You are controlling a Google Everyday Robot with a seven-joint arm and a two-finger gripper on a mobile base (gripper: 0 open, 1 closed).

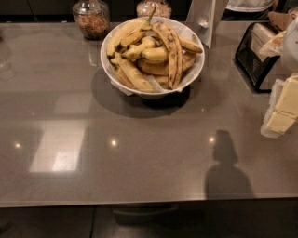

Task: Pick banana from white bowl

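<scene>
The white bowl [196, 69], lined with crinkled white paper, stands at the back middle of the grey counter. It is piled with several bananas. The banana [172, 51], long, curved and yellow with heavy brown streaks, lies on top of the pile, right of centre, running from the far rim toward the near rim. My gripper [282, 110] shows at the right edge of the view as pale cream blocks under a white arm part, partly cut off. It hangs over the counter well to the right of the bowl, apart from it and from the banana.
Two glass jars with brown contents [91, 18] [153, 7] stand behind the bowl. A white upright card [204, 19] is at the back right of the bowl. A black wire rack [253, 58] sits at the right. The counter's front edge [139, 202] runs along the bottom.
</scene>
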